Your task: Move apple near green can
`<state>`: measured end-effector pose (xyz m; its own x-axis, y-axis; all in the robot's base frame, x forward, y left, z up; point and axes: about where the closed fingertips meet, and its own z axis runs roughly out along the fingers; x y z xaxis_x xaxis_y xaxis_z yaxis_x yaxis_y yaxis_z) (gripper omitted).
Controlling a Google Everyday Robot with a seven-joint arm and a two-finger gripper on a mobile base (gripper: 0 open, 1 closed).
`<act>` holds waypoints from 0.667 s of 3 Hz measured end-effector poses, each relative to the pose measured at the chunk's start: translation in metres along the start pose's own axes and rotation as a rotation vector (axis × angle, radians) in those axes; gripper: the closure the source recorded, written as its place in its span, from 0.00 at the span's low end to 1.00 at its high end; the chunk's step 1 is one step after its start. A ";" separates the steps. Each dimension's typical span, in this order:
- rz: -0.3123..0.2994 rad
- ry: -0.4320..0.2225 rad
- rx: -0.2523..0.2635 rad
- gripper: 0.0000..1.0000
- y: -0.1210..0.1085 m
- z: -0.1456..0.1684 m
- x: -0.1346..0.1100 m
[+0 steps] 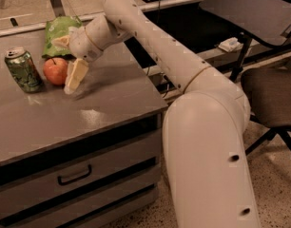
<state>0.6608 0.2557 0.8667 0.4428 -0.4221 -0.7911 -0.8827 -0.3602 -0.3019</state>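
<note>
Robot arm (pixel 183 75): reaches from the right, well apart from the green can (pixel 23 70), down toward it. Drawer cabinet (pixel 64 127): its grey top carries the can at the left edge. Chair (pixel 274 89): far right of the can. Green snack bag (pixel 60 32): behind and right of the can. Gripper (pixel 63 64): right of the can, fingers (pixel 76 74) spread apart just right of the apple (pixel 55 71). The apple rests on the top just right of the can, not touching it.

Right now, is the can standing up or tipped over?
The can stands up: silver top up, base on the table, beside the apple. The pincer is open by the apple.
</note>
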 end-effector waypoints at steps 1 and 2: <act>-0.046 0.027 0.048 0.00 0.000 -0.024 -0.016; -0.086 0.080 0.150 0.00 0.007 -0.074 -0.041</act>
<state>0.6482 0.2097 0.9367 0.5233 -0.4617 -0.7162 -0.8520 -0.2719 -0.4474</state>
